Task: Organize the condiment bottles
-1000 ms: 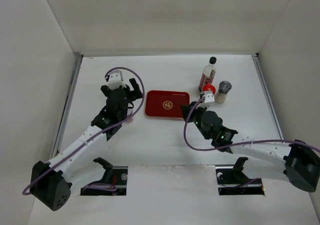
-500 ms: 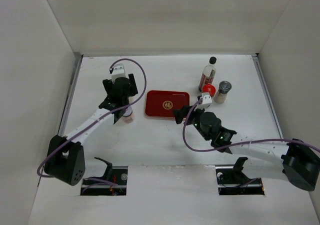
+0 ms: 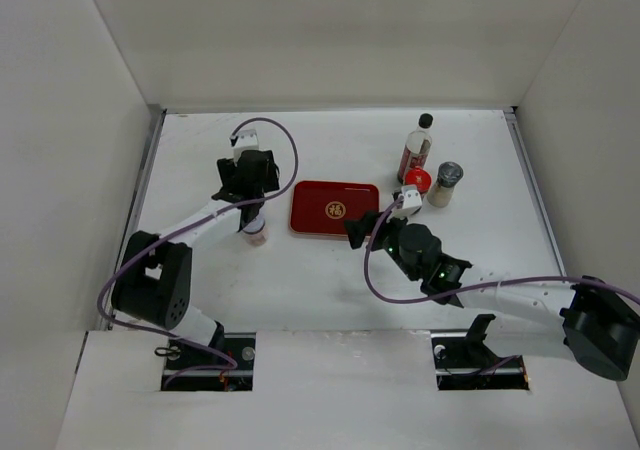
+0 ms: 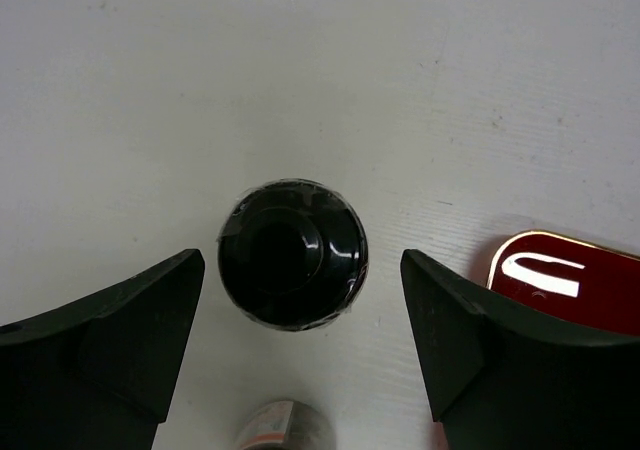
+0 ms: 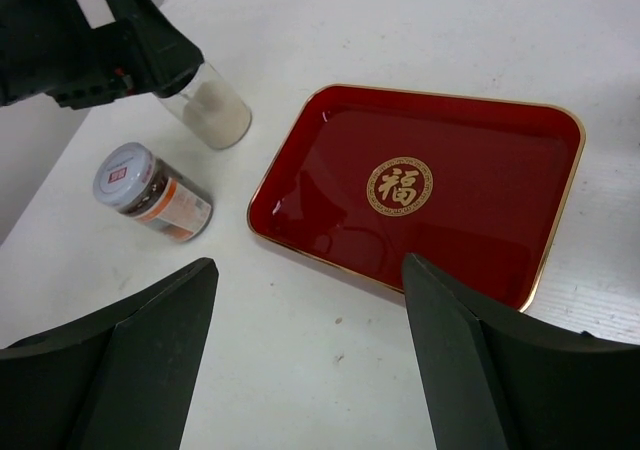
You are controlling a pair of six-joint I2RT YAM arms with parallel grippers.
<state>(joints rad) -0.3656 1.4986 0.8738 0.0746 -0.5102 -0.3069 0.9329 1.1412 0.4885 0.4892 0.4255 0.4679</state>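
Seen from above in the left wrist view, the small white bottle's black cap [image 4: 293,253] stands between the fingers of my left gripper [image 4: 303,270], which is open with a gap on each side. The white-lidded jar [image 3: 255,232] stands just near of it. My right gripper [image 5: 310,265] is open and empty above the table at the red tray's [image 3: 335,210] near right corner. At the back right stand the tall black-capped bottle [image 3: 417,148], the red-capped bottle [image 3: 418,178] and the grey-lidded shaker [image 3: 445,182].
White walls enclose the table on the left, back and right. The left arm's purple cable [image 3: 285,150] loops above its wrist. The right arm [image 3: 500,295] stretches across the near right of the table.
My left gripper has moved back from over the jar to around the small white bottle and narrowed. My right gripper has opened and hardly moved.
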